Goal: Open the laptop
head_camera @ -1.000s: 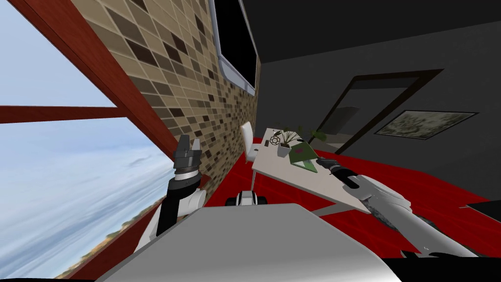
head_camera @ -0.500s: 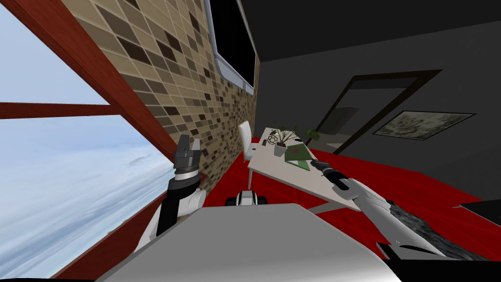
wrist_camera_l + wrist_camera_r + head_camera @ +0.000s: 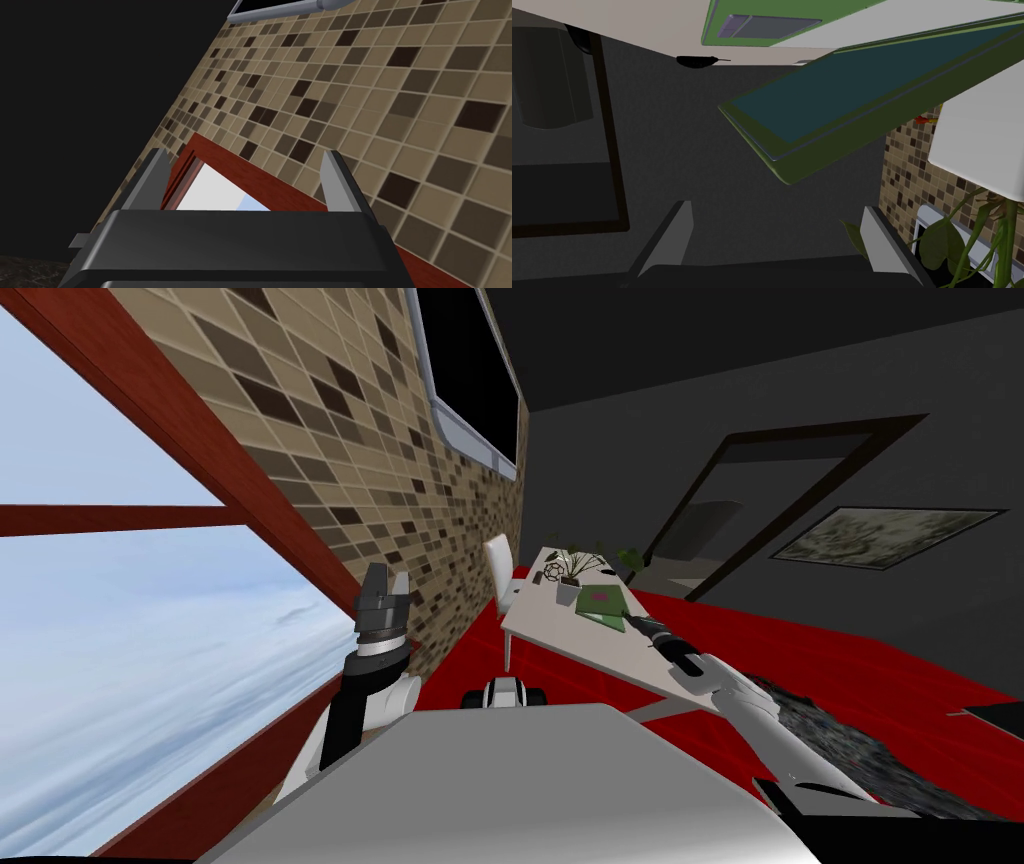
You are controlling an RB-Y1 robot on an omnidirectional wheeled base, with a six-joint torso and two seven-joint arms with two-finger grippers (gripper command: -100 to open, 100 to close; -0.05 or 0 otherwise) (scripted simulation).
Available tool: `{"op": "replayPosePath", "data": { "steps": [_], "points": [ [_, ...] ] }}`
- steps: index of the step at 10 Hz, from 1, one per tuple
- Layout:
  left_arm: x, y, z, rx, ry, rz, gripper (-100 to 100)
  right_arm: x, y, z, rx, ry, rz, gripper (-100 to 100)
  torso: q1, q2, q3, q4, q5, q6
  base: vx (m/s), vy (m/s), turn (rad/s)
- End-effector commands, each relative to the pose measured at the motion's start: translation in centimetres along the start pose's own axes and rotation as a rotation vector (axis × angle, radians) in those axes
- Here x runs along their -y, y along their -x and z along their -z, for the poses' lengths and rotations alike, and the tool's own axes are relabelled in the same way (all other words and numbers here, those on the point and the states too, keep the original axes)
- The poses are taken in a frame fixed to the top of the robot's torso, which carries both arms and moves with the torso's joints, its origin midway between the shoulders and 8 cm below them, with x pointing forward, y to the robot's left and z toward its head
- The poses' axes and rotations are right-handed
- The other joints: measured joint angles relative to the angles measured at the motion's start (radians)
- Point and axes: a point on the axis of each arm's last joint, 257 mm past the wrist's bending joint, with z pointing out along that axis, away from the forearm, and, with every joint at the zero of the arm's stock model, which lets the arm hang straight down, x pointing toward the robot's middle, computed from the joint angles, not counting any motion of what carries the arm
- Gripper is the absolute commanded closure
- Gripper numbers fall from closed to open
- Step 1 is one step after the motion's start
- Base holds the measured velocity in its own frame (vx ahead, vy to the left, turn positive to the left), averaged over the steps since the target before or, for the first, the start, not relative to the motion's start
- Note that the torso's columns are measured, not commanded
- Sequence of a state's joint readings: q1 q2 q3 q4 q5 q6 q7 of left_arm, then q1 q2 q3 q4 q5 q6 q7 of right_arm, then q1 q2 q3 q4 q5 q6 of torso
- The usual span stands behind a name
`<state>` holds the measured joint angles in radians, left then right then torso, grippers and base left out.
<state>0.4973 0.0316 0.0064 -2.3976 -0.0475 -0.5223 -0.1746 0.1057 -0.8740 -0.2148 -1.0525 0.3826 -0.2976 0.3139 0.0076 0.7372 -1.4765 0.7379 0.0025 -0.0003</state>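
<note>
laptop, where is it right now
In the head view the green laptop lies on the pale table, just right of the white plant pot, with the right claw just short of its near edge.

Green laptop [image 3: 598,602] lies on pale bench [image 3: 570,633], beside potted plant [image 3: 568,586]. Right gripper [image 3: 631,617] at laptop's near edge. Left gripper [image 3: 385,586] raised beside tiled wall [image 3: 330,438], fingers [image 3: 373,581] apart. White chair [image 3: 497,571] adjoins bench.

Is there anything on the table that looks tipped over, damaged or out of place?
Nothing stands out. The green laptop lies on the table with its lid partly raised, the potted plant stands upright beside it, and the right gripper is open near the lid, apart from it.
</note>
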Motion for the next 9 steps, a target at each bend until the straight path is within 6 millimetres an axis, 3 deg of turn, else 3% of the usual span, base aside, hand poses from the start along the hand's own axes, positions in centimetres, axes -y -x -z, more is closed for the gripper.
{"op": "replayPosePath", "data": {
  "steps": [1, 5, 6, 7, 9],
  "points": [
    [0.0, 0.0, 0.0, 0.000, 0.000, 0.000, 0, 1.4, 1.6, 0.0, 0.000, -0.010, -0.002, -100, -0.002, 0.000, 0.000, 0.000, -0.001, 0.000, -0.011, 0.058, 0.028],
    [0.0, 0.0, 0.0, 0.000, 0.000, 0.000, 0, 3.2, 4.5, 0.1, 0.001, -0.025, -0.004, -100, -0.009, 0.001, 0.001, 0.000, -0.003, 0.000, -0.019, 0.033, 0.037],
    [0.0, 0.0, 0.0, 0.000, 0.000, 0.000, 0, 3.0, 4.2, 0.0, 0.001, -0.022, -0.001, -100, -0.008, 0.001, 0.001, 0.000, -0.003, 0.000, -0.009, 0.009, 0.002],
    [0.0, 0.0, 0.0, 0.000, 0.000, 0.000, 0, 3.0, 4.3, 0.0, 0.001, -0.023, -0.004, 0, -0.009, 0.000, 0.000, 0.000, -0.003, 0.000, 0.000, 0.000, 0.000],
    [0.0, 0.0, 0.0, 0.000, 0.000, 0.000, 0, 3.0, 4.3, 0.0, 0.001, -0.023, -0.003, 0, -0.008, 0.000, 0.000, 0.000, -0.003, 0.000, 0.000, 0.000, 0.000]
  ]
}}
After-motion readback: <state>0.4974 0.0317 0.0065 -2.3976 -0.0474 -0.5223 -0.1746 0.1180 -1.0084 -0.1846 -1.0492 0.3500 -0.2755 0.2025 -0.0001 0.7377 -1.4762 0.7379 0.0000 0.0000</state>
